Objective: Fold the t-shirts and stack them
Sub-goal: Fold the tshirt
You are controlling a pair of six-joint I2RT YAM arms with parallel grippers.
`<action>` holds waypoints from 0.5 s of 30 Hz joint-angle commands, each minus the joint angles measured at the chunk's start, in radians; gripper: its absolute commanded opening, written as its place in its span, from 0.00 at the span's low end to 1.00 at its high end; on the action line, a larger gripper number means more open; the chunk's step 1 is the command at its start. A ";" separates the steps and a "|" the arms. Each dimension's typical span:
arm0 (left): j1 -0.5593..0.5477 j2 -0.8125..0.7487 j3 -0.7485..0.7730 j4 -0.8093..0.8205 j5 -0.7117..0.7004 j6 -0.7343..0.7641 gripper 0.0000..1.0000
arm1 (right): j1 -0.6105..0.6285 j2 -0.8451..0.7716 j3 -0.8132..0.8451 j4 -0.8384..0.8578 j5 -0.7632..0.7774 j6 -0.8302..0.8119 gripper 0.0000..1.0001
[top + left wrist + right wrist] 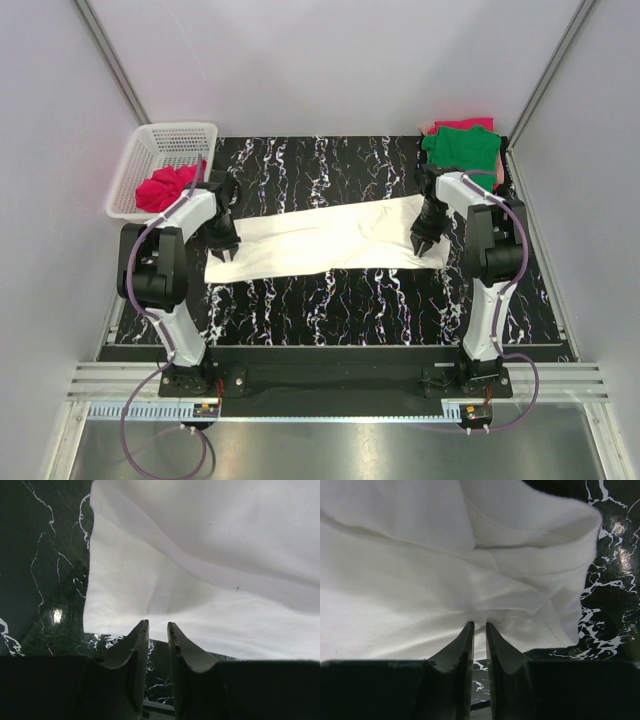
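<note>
At least four t-shirts are in view; the white t-shirt (320, 245) lies folded into a long strip across the black marbled table (330, 305), stretched between both arms; the right gripper (479, 624) is nearly closed on its right end, the cloth puckering at the tips; the left gripper (157, 624) stands narrow at the left hem, and whether it has caught cloth cannot be told; the green t-shirt (460, 148) lies folded at the far right corner; the pinkish-red t-shirt (165, 187) sits crumpled in the white basket (175, 130) at far left.
</note>
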 commanded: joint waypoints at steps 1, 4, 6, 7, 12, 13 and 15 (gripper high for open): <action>-0.009 0.041 0.044 0.026 -0.063 0.019 0.27 | -0.001 0.054 0.072 -0.042 0.050 0.023 0.20; -0.018 0.064 0.046 0.033 -0.072 0.020 0.27 | 0.000 0.072 0.097 -0.056 0.059 0.030 0.19; -0.021 0.076 0.044 0.036 -0.067 0.020 0.27 | 0.000 0.078 0.103 -0.058 0.062 0.036 0.19; -0.021 0.080 0.044 0.036 -0.060 0.017 0.27 | 0.000 0.080 0.112 -0.061 0.065 0.040 0.19; -0.036 0.086 0.024 0.039 -0.058 0.002 0.26 | 0.000 0.090 0.128 -0.068 0.070 0.049 0.20; -0.039 0.095 0.021 0.042 -0.057 0.002 0.26 | -0.001 0.094 0.126 -0.068 0.071 0.050 0.18; -0.043 0.101 0.007 0.044 -0.053 0.000 0.23 | 0.000 0.101 0.124 -0.067 0.073 0.053 0.13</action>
